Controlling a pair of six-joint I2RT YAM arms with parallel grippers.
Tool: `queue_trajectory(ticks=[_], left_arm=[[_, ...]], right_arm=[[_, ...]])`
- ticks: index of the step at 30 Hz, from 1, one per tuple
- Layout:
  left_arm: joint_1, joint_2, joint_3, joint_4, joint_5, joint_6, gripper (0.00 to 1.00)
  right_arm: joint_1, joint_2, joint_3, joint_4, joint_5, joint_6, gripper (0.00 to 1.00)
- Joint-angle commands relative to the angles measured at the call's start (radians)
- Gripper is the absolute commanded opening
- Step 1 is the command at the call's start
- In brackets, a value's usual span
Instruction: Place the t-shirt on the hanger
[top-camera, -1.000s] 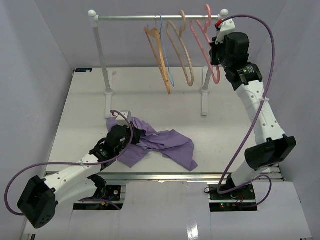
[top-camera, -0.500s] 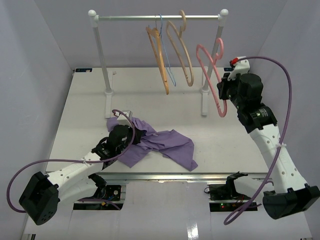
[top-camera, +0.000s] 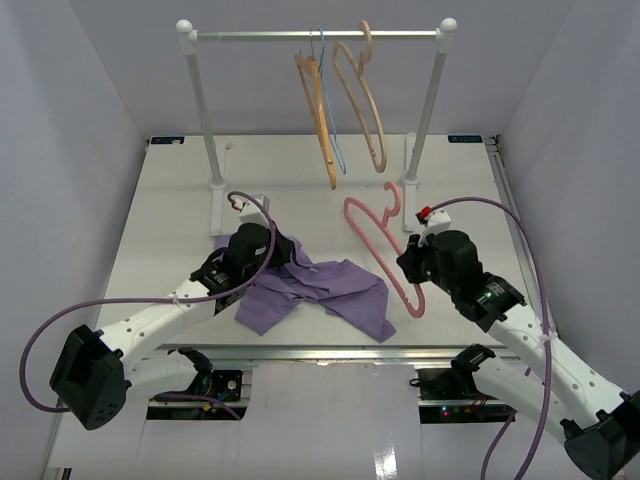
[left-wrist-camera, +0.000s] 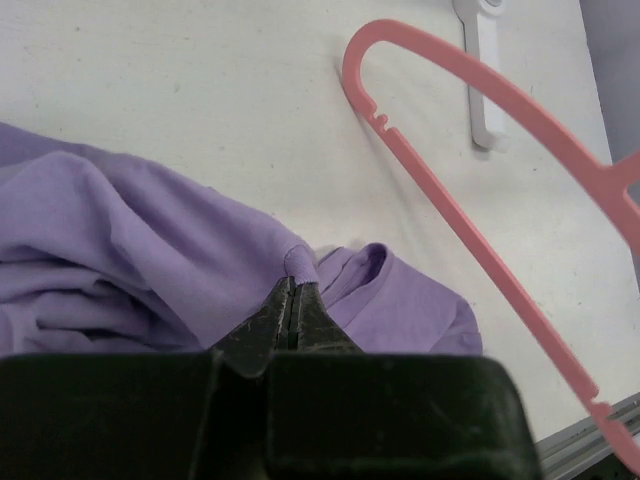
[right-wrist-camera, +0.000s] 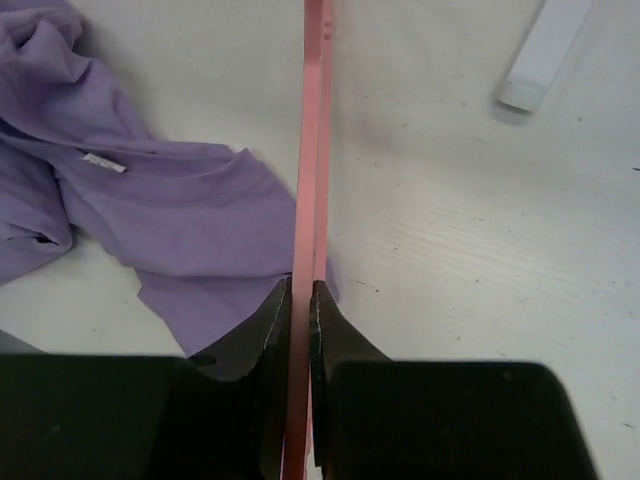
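Note:
The lavender t-shirt (top-camera: 320, 292) lies crumpled on the table near the front, also in the left wrist view (left-wrist-camera: 150, 270) and the right wrist view (right-wrist-camera: 170, 220). My left gripper (top-camera: 278, 262) (left-wrist-camera: 294, 290) is shut on a fold of the t-shirt at its left part. My right gripper (top-camera: 408, 262) (right-wrist-camera: 300, 295) is shut on the pink hanger (top-camera: 380, 240), gripping a bar of its frame (right-wrist-camera: 312, 170). The hanger hangs low over the table, right of the t-shirt, and shows in the left wrist view (left-wrist-camera: 480, 200).
A clothes rack (top-camera: 320, 36) stands at the back with two tan wooden hangers (top-camera: 365, 95) and a thin blue wire hanger (top-camera: 328, 100). Its right post and white foot (top-camera: 410, 180) stand close behind the pink hanger. Grey walls enclose the table.
My right arm has carried the pink hanger off the rack and down to the table beside the t-shirt. My left gripper has shifted back and right with the t-shirt fold.

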Motion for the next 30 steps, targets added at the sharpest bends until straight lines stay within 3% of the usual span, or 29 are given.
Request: queue_trajectory(ticks=[1,9,20,30], left_arm=[[0.011,0.06,0.126,-0.105,-0.021,-0.024,0.0],[0.03,0.109,0.185,-0.18,-0.03,-0.022,0.0],[0.093,0.141,0.218,-0.231,0.007,-0.012,0.0],[0.103,0.151,0.275,-0.254,0.012,-0.006,0.0]], right_arm=[[0.17,-0.1,-0.026,0.078,0.069,0.041,0.08],[0.284,-0.269,-0.081,0.045,0.032,0.049,0.08],[0.285,-0.429,-0.05,-0.087,-0.06,0.026,0.08],[0.286,-0.465,-0.063,-0.07,-0.194,0.005,0.08]])
